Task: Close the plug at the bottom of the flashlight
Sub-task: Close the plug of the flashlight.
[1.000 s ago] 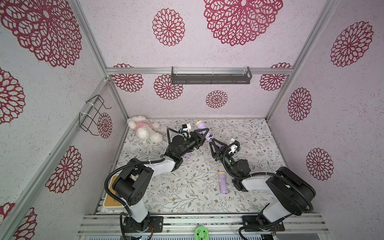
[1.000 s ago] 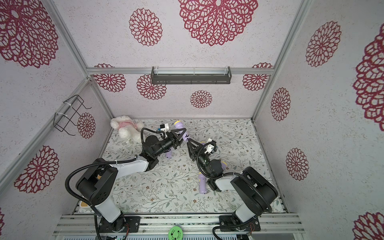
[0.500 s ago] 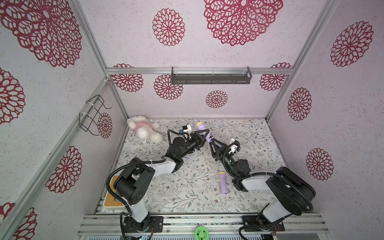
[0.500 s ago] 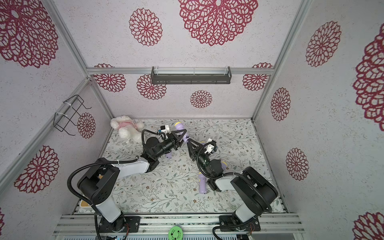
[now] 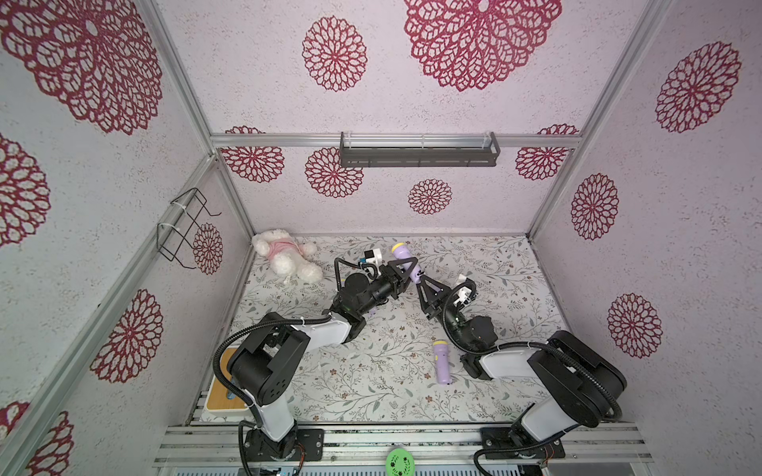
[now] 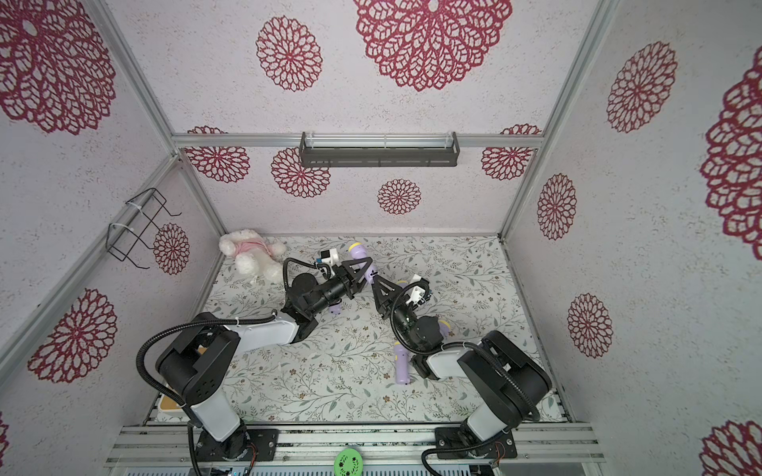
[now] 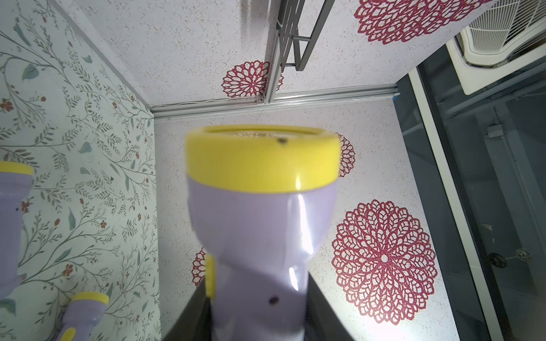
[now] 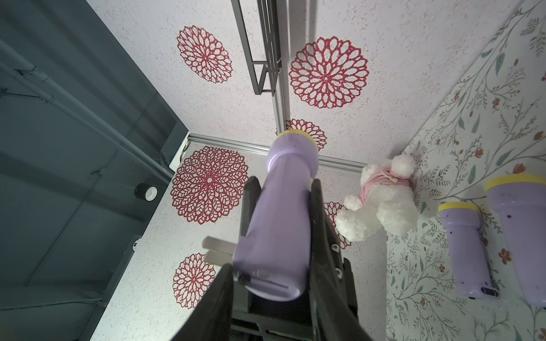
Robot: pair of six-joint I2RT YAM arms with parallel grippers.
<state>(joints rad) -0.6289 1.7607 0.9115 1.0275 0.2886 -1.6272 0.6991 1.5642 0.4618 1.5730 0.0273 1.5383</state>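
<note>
Clenching the flashlight [image 5: 400, 257] mid-body in the left gripper [image 5: 408, 267], aloft. Meeting its bottom with the right gripper [image 5: 420, 283], plug [image 8: 217, 249] folded out. Cannot tell whether clenched or released.

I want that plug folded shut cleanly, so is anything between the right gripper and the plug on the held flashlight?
Nothing visible. In the right wrist view the plug prongs jut sideways from the flashlight base, and the right gripper sits right at that end with nothing between. The left gripper grips farther up the body.
</note>
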